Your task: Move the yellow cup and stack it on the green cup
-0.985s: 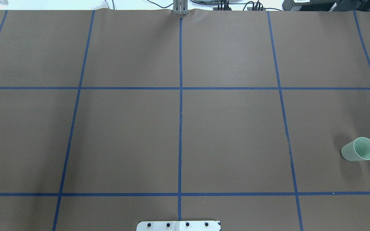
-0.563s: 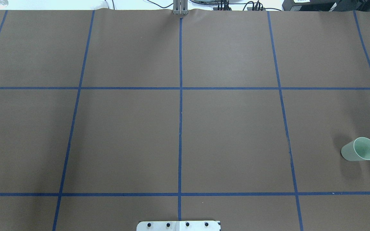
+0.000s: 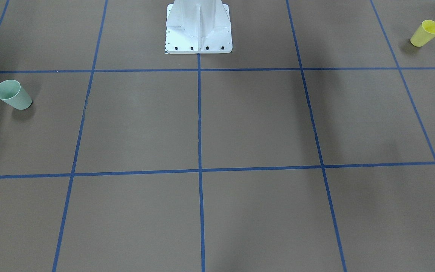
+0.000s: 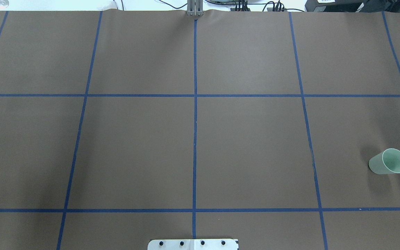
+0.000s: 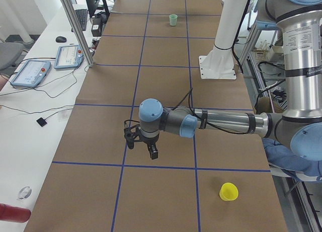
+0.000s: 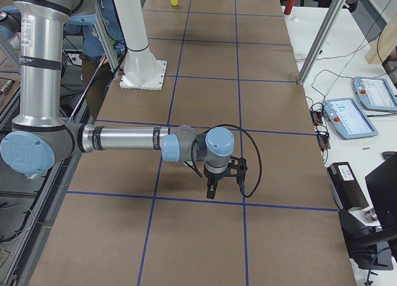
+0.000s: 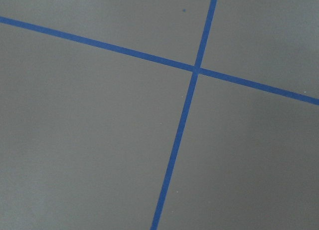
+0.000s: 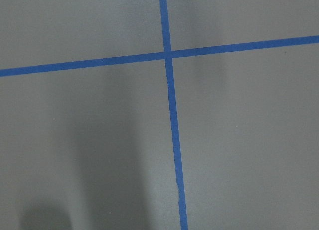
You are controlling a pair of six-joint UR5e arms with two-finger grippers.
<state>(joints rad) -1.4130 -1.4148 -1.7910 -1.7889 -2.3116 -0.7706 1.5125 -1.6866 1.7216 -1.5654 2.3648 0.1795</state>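
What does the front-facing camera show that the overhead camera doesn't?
Only the front-facing view shows the yellow cup, on the robot's left side. Only the overhead view shows cables past the far edge of the table. Both show the green cup on the robot's right, the blue tape grid and the white base plate; neither shows a gripper.

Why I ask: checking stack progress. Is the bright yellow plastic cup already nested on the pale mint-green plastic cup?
No: in the front-facing view the yellow cup stands alone, far from the green cup.
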